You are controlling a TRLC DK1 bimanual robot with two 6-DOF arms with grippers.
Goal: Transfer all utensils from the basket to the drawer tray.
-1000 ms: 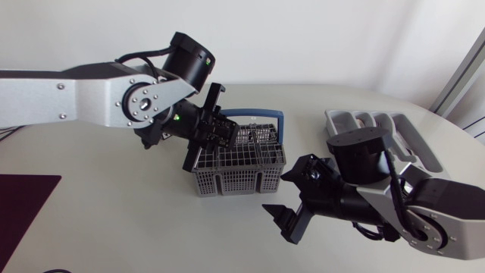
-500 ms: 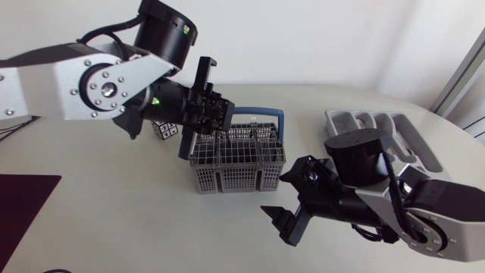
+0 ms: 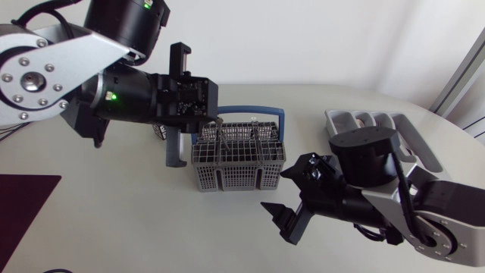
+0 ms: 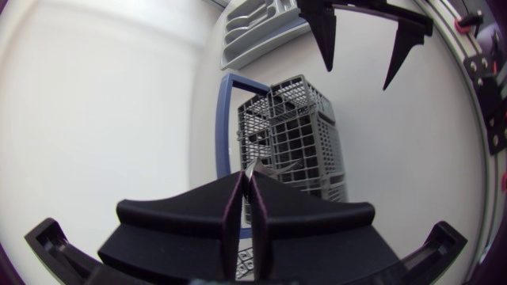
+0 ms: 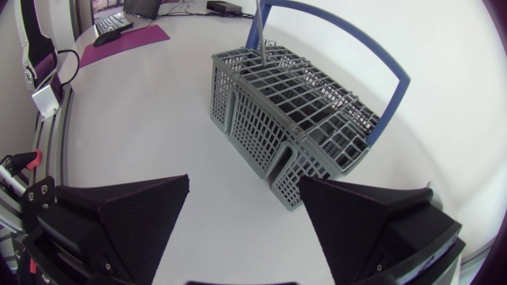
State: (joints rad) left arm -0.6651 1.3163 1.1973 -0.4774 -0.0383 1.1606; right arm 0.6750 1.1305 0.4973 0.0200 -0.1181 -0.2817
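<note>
Left wrist view: left claw [image 4: 247,180] pinches metal utensil [image 4: 250,166] above lattice basket [image 4: 305,134]; right claw [image 5: 245,180] spread.

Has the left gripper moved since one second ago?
Yes. The left gripper has drawn back from the basket toward the view's left, gripping a utensil.

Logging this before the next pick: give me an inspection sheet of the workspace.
Surface: white table.
Job's things: grey basket with blue handle; drawer tray beyond the right arm.
Clutter: dark mat at the table's left edge; small patterned cube.
Grippers: left gripper shut on a utensil over the basket; right gripper open beside the basket.
Cables: black cable on the right arm.
Surroundings: white wall and metal frame; keyboard and equipment in the background.
</note>
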